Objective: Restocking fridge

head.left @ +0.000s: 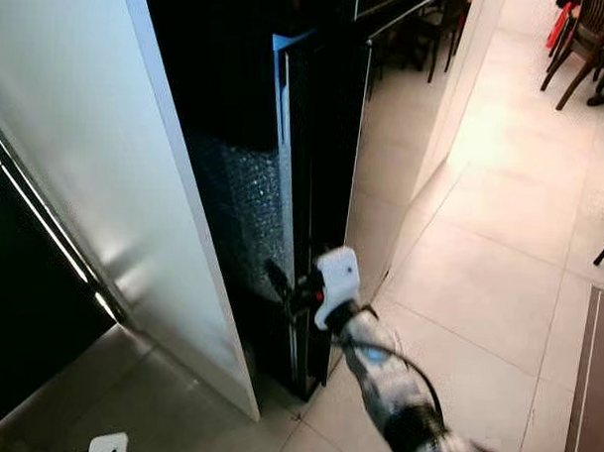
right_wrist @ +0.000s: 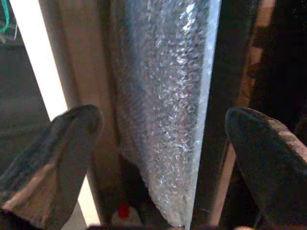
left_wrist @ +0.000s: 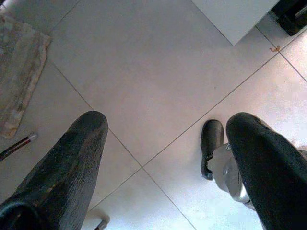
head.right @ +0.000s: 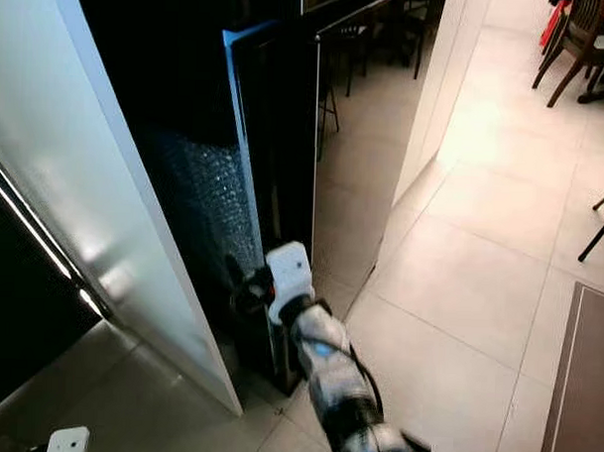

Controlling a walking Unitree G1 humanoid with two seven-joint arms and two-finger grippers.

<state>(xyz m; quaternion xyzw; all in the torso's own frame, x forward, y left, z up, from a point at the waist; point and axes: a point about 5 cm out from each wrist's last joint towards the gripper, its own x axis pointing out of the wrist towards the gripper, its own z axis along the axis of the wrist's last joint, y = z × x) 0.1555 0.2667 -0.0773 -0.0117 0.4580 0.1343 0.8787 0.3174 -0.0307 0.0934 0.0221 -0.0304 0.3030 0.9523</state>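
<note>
The black fridge door (head.left: 328,177) stands ajar, its glossy face turned to the right. Bubble wrap (head.left: 245,204) covers its inner side. My right gripper (head.left: 283,285) reaches to the door's front edge low down. In the right wrist view it (right_wrist: 163,143) is open, one finger on each side of the bubble wrap's edge (right_wrist: 168,96), not closed on it. A small bottle with a red cap (right_wrist: 125,213) sits low in the dark behind. My left gripper (left_wrist: 163,158) hangs open over the floor, holding nothing.
A white panel (head.left: 106,160) rises on the left beside the dark fridge opening. Wooden chairs (head.left: 586,47) stand at the far right, and a dark mat (head.left: 594,395) lies at the right edge. A rug (left_wrist: 19,72) and a black shoe (left_wrist: 211,143) are below the left gripper.
</note>
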